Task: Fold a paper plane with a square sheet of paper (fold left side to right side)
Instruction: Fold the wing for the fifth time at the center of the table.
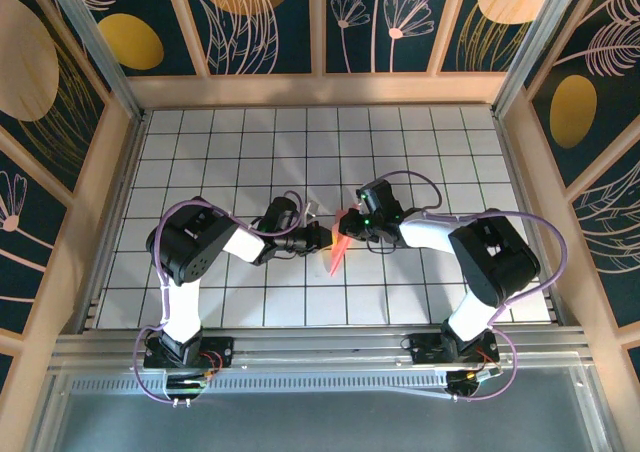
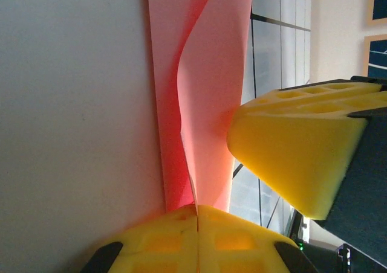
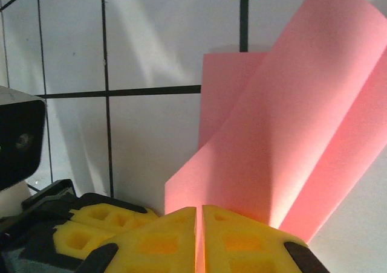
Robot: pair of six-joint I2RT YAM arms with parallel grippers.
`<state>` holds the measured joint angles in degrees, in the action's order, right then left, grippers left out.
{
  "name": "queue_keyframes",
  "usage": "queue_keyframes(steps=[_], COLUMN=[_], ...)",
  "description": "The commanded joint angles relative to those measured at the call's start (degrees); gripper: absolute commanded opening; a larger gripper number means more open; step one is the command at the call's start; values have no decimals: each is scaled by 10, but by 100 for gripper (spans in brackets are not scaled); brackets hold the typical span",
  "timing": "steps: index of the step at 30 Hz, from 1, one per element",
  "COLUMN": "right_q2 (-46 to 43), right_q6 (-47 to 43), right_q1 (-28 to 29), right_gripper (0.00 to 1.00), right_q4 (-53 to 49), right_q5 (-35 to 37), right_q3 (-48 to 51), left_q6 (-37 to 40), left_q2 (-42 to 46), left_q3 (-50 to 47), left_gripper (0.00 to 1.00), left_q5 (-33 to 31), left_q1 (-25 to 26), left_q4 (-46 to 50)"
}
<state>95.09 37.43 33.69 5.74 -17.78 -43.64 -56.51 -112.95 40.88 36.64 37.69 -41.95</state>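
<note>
The square sheet of paper [image 1: 338, 248] is pink-red and folded into a narrow pointed strip, held just above the tiled table between both arms. My left gripper [image 1: 326, 237] is shut on its left edge; in the left wrist view the yellow jaws [image 2: 197, 208] meet on the paper [image 2: 208, 73], which bows upward with a curved crease. My right gripper [image 1: 351, 223] is shut on the upper end; the right wrist view has its jaws [image 3: 199, 209] pinching the lower edge of the paper [image 3: 290, 128], whose flaps stand open. The right gripper's yellow finger [image 2: 290, 146] touches the paper's side.
The white tiled table [image 1: 240, 152] is bordered by wooden walls [image 1: 118, 162] on the left, right and far sides. The two grippers are almost touching at mid-table. The left gripper's yellow fingers [image 3: 91, 224] and black body [image 3: 18, 140] sit close beside the right jaws.
</note>
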Motion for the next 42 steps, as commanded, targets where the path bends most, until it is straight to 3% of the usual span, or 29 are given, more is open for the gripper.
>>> queue_keyframes(steps=[1,14,26,42], right_q2=[8,10,5,-53], right_q6=[-3,0,10,2], right_q1=[5,6,8,3], right_gripper=[11,10,10,16], right_q4=[-15,-38,-11,-10], right_q5=[16,36,31,50], right_q3=[-15,-13,0,19], left_q6=[28,33,28,14], left_q2=[-44,-55,-54,-34], left_q3=[7,17,16,-11], left_gripper=[9,17,2,0], left_q5=[-46,-45,-56,-86], left_q1=[0,1,1,1], left_q4=[62,76,81,65])
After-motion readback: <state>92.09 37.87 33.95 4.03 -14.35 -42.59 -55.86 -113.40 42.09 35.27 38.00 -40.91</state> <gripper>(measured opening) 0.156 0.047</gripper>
